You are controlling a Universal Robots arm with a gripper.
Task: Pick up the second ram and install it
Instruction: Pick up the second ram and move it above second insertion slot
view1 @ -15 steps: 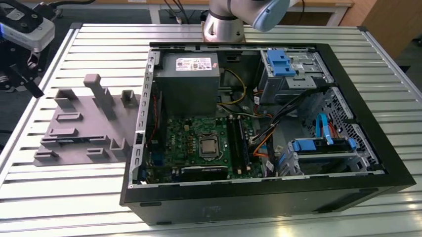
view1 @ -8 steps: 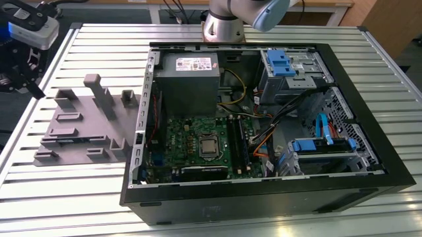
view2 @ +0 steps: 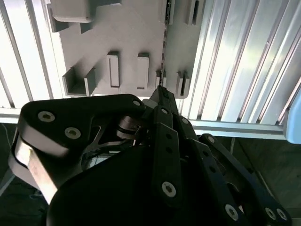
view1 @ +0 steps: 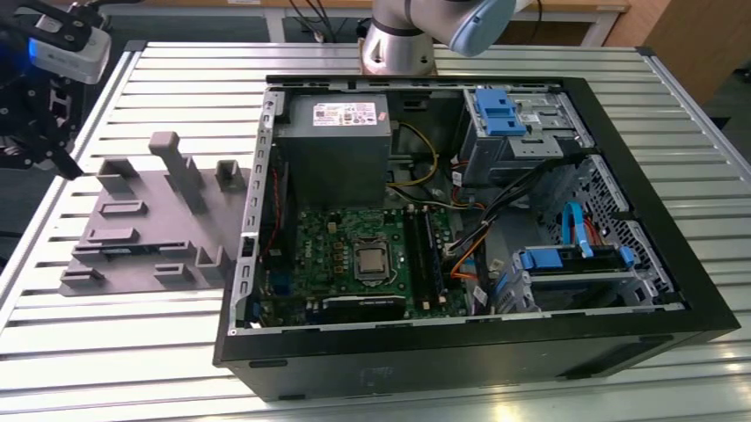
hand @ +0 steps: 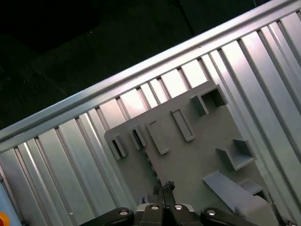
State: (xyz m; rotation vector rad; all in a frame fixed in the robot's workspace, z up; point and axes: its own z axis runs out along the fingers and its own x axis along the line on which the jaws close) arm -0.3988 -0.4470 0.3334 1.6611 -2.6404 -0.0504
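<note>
End effector: in the second wrist view the black end effector point(view2: 162, 94) has its fingers drawn together on nothing, with a thin dark strip beyond them. In the first wrist view point(hand: 164, 188) the fingertips also meet.
Second ram: the second ram point(view2: 165, 47) is that strip. It is seen edge-on, lies beyond the fingertips and sits in the grey tray.
End effector position: in the exterior view the end effector point(view1: 61, 163) hangs near the exterior view's left edge, above the slatted metal surface point(view1: 118, 352). It is close to the tray's far corner and well apart from the case.
Grey tray: the moulded tray point(view1: 129, 237) lies flat on the surface, just beside the case on the exterior view's left. Both wrist views show its upright blocks and shallow pockets point(view2: 136, 28) point(hand: 188, 160).
Computer case: the black case point(view1: 470, 352) lies on its side with the panel off, its inside facing up.
Motherboard: the green board point(view1: 340, 237) sits in the case's lower half, with long black slot strips point(view1: 420, 255) along its edge towards the exterior view's right.
Power supply: a grey box point(view1: 334, 132) sits beyond the board.
Arm base: the base point(view1: 399, 48) stands behind the case.
</note>
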